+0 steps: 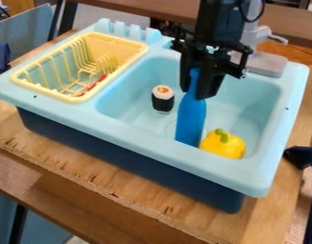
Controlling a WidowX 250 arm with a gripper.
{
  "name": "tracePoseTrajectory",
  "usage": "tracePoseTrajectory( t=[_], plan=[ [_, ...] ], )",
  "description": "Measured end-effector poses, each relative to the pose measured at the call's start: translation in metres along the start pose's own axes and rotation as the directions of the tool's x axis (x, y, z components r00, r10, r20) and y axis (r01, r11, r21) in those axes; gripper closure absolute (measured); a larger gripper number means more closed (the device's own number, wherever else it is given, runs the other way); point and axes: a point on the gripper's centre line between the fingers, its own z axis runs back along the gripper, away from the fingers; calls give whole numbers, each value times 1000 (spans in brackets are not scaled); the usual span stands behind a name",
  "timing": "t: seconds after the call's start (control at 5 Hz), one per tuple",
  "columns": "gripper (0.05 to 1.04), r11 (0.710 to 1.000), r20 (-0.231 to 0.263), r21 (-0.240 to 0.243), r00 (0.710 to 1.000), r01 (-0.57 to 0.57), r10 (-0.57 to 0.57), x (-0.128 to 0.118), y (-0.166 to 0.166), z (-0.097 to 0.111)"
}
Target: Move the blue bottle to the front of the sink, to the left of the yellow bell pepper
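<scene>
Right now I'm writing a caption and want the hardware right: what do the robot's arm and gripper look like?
The arm is black and blocky, with a thin black cable looping out beside it. The gripper is black too, with angular, bracket-like parts above two long, dark jaws. I can make out no markings on either.

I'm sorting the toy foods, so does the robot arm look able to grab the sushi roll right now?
Probably not: the end effector has the blue bottle between its fingers. The sushi roll itself looks reachable, upright in the basin with nothing over it.
</scene>
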Motion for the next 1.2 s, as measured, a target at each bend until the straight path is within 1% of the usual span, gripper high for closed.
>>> tracePoseTrajectory(
  t=[0.2, 0.4, 0.6, 0.8, 1.0, 1.2],
  plan=[
    [784, 999, -5, -37, 1000, -31, 31, -3, 9, -5],
    [784, 996, 22, -76, 998, -54, 56, -5, 14, -6],
    [784, 997, 51, -72, 998, -41, 45, -7, 15, -6],
    [784, 997, 65, -76, 997, -33, 38, -14, 12, -6],
    [720, 994, 63, -107, 998, -15, 22, -17, 6, -11],
    [419, 990, 51, -139, 999, -2, 9, -19, 1, -15]
  ],
)
